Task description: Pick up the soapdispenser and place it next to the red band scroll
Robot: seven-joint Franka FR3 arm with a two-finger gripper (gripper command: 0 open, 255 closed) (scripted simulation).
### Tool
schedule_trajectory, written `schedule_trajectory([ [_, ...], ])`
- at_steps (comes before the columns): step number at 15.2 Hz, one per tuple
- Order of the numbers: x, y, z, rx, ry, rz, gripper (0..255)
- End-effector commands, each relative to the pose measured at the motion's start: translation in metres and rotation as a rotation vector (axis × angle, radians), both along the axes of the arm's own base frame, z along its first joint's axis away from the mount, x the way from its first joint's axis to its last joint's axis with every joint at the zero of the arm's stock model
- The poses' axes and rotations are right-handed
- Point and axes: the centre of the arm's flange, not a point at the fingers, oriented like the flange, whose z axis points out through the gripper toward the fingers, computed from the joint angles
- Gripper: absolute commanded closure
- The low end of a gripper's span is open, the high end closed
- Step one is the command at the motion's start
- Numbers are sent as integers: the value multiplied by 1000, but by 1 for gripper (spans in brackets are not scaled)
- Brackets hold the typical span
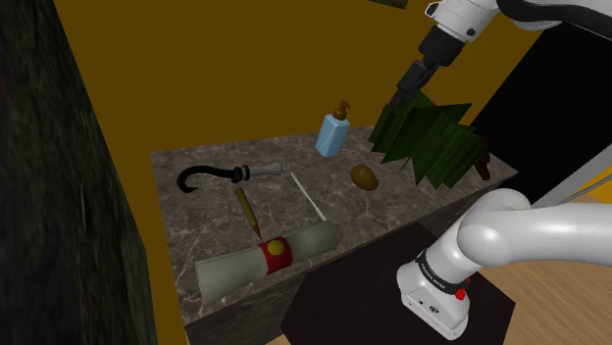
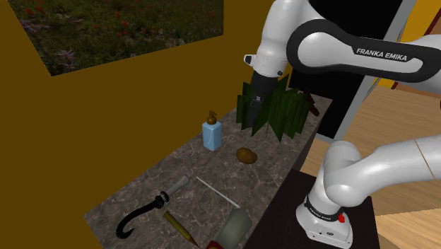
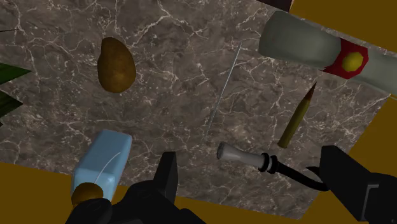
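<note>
Shoulder view — one soapdispenser (image 1: 331, 135), one scroll (image 1: 265, 260) (red-banded), one potato (image 1: 365, 177)

Marble counter (image 1: 206, 218) — potato (image 1: 365, 177), pencil (image 1: 246, 209), black hook (image 1: 201, 177), thin rod (image 1: 307, 195)

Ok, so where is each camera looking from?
Shoulder view: beside the stand, looks down over the marble counter; white arm and gripper show.
Second exterior view: from the counter's end by the scroll, faces along it toward the arm.
Wrist view: on the gripper, looks down on the counter; open black fingers show.
All share the blue soap dispenser.
</note>
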Motion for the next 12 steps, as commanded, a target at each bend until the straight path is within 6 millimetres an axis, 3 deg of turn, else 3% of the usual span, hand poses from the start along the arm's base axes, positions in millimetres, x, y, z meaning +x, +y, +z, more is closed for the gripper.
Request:
schedule_trajectory([
  [1,0,0,0,0,0,0,0],
  [12,115,-71,-56,-41,38,-1,0],
])
